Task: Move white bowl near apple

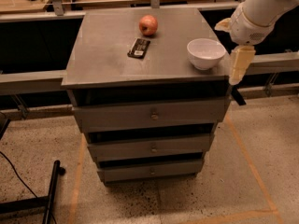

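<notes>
Glossy white round bowl [206, 53] on grey metal cabinet [107, 55], front-right corner; red-orange apple [148, 25] at back. Cream gripper [239, 65] off cabinet's right edge, open and empty. Risk: low approach clips edge, topples bowl.

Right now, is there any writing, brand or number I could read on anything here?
No text can be read.
Black packet: a pale mark, too blurred to read.
White bowl, apple, drawer cabinet: no writing.
Gripper, hanging just right of the bowl beside the cabinet top: no label.
</notes>
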`<state>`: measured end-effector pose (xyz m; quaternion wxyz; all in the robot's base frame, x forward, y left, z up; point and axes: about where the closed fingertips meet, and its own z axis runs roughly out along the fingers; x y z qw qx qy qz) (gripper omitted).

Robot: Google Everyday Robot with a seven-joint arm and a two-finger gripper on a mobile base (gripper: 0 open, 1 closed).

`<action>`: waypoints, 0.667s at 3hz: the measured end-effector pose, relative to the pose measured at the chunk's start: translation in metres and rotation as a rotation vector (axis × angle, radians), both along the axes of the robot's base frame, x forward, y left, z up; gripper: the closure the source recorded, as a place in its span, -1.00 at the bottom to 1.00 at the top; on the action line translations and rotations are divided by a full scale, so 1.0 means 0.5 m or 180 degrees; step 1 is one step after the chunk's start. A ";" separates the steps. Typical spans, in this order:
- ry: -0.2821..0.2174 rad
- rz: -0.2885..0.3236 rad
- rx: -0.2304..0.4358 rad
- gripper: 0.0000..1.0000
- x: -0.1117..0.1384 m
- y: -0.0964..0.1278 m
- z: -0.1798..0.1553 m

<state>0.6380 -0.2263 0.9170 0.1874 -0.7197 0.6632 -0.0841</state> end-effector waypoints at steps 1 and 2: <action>0.0069 0.0069 0.0060 -1.00 0.024 0.017 -0.037; 0.0157 0.0102 0.0036 -0.67 0.040 0.022 -0.072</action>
